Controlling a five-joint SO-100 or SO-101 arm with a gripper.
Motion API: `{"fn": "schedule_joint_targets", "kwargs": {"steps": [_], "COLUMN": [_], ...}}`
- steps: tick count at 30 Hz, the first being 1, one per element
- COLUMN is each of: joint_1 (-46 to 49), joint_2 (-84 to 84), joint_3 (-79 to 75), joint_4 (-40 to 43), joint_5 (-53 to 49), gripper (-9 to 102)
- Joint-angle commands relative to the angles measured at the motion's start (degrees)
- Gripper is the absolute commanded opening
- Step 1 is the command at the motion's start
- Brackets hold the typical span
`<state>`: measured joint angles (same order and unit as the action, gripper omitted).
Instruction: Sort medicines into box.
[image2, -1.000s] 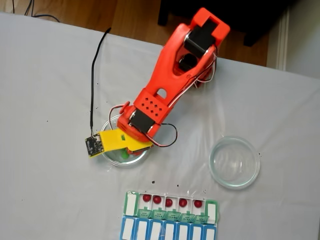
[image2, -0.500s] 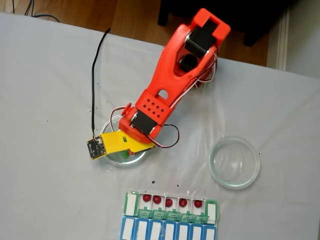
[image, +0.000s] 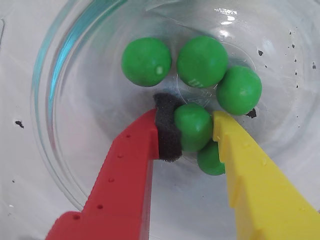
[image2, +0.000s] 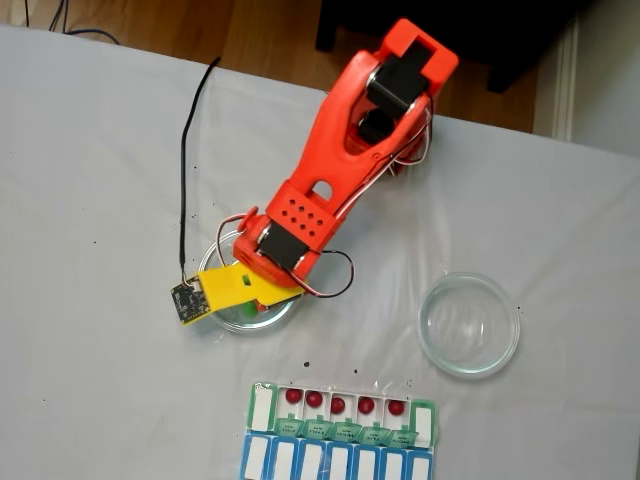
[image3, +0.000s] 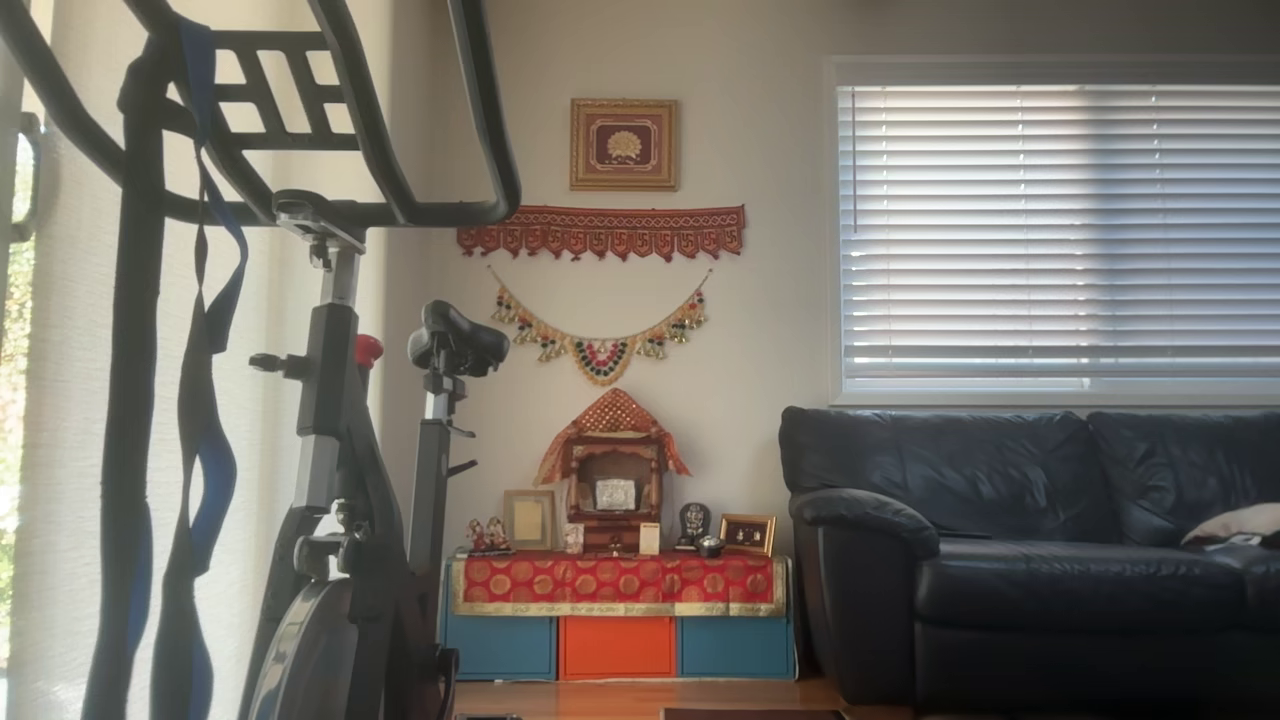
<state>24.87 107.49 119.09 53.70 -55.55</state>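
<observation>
Gripper (image: 192, 127) sits in the glass dish (image: 60, 75) with fingers closed around one green ball (image: 194, 126) — lift straight to spare the four neighbours — then carry to the box (image2: 258, 405), five red balls aboard.

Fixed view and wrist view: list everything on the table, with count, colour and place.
Green balls: five, bright green, in the glass dish under the gripper; one sits between the fingers.
Red balls: five, dark red, one per open compartment of the organiser.
Pill organiser: one, white, green-lidded row at the bottom edge of the fixed view, blue-lidded row adjoining it.
Glass dish with balls: one, clear, left of centre.
Second glass dish: one, clear, right, nothing in it.
Table cover: white.
Arm: orange.
Gripper: red padded finger and yellow finger around a green ball.
</observation>
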Motion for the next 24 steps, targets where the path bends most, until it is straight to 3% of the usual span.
{"fn": "schedule_joint_targets", "kwargs": {"steps": [1,14,18,24], "joint_1": [0.26,-0.62,-1.23,-5.36], "joint_2": [2.46,10.81,13.71,15.64], "joint_3": [-5.8,-11.51,-12.66,-17.49], "joint_4": [2.02,6.5,4.57,8.26], "joint_5": [-0.7,1.58,4.75,11.34], "gripper": [2,2,2,1]}}
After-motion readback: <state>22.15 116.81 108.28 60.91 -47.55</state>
